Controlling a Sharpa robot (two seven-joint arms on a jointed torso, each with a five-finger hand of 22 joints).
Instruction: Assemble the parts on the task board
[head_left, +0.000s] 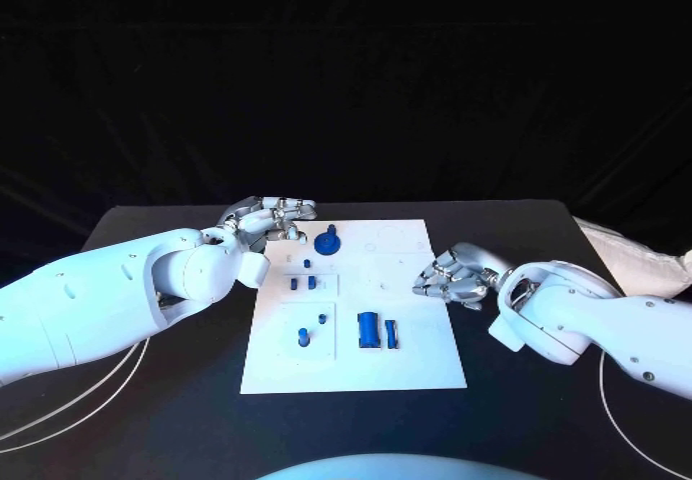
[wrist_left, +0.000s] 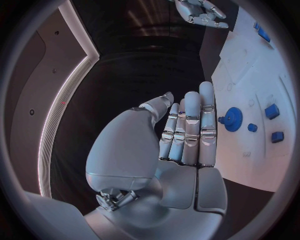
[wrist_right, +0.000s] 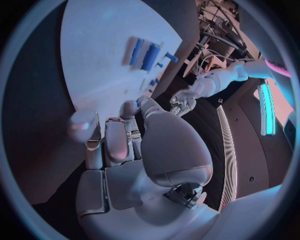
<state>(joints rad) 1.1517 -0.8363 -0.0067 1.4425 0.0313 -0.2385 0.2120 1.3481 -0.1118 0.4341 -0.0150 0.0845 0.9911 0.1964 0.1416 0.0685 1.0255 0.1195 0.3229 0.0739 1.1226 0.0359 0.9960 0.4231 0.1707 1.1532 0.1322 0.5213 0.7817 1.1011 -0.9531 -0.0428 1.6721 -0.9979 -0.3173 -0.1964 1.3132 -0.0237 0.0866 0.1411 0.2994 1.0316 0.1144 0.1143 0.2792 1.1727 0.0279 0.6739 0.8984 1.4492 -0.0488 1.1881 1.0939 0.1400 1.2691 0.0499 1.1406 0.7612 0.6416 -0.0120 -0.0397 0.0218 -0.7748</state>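
A black counter (head_left: 144, 225) carries the white board (head_left: 418, 360) with blue parts (head_left: 369, 330). The left hand (head_left: 271, 220) hovers at the board's far left corner, fingers straight, together, holding nothing. The right hand (head_left: 454, 278) sits at its right edge, fingers curled, empty.

White task board (head_left: 418, 360) at table middle; blue gear (head_left: 327, 242) near far edge, blue cylinders (head_left: 378, 331) toward near edge.

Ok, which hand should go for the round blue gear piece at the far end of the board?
Left, probably. The left hand sits empty right beside the gear; the right hand is across the board.
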